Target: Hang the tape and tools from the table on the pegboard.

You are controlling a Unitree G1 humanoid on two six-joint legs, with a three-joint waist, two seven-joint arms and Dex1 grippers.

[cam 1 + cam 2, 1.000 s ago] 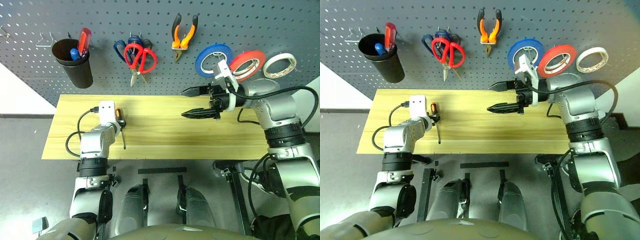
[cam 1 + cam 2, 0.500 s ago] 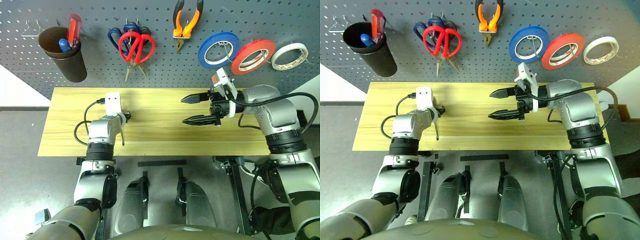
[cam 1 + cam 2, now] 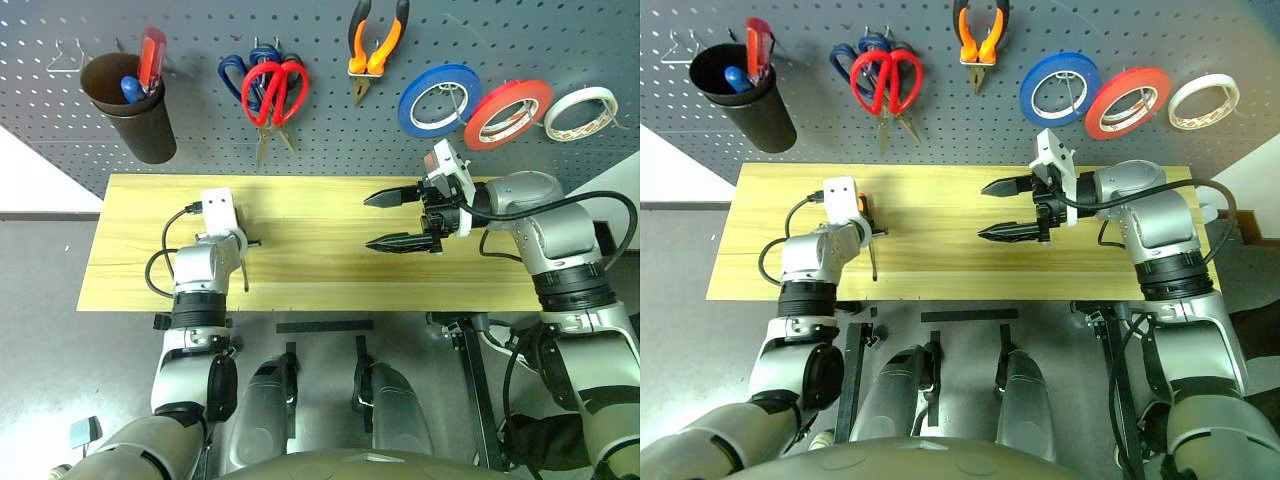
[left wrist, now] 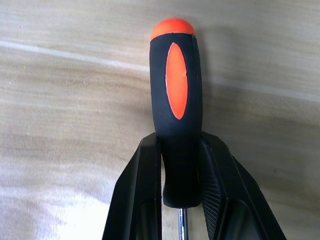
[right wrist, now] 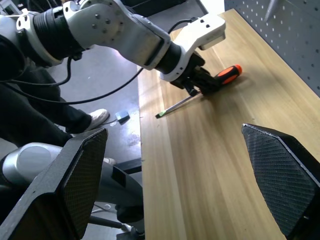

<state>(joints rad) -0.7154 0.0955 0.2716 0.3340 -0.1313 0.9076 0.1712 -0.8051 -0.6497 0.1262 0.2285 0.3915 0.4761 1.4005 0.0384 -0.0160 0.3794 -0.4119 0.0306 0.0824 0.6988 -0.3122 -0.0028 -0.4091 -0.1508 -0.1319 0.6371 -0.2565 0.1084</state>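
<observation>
The left gripper (image 4: 181, 200) has its two black fingers drawn in against the lower end of the black-and-orange handle of the thin-shafted screwdriver (image 4: 176, 115), which lies on the long light yellow wood-plank table (image 3: 320, 275) near its left end, the metal shaft running back between the fingers. The right gripper (image 3: 392, 221) hangs above the middle of the table with its fingers spread wide and nothing between them. On the wide dark grey perforated pegboard (image 3: 560, 40) a dark round cup (image 3: 128, 110) holds a red-handled and a blue-handled screwdriver. Beside it hang the red-handled scissors (image 3: 272, 92) over blue-handled ones, the orange-and-black-handled pliers (image 3: 374, 45), a blue tape roll, a red roll and the whitish-cream ring of tape (image 3: 580, 112).
</observation>
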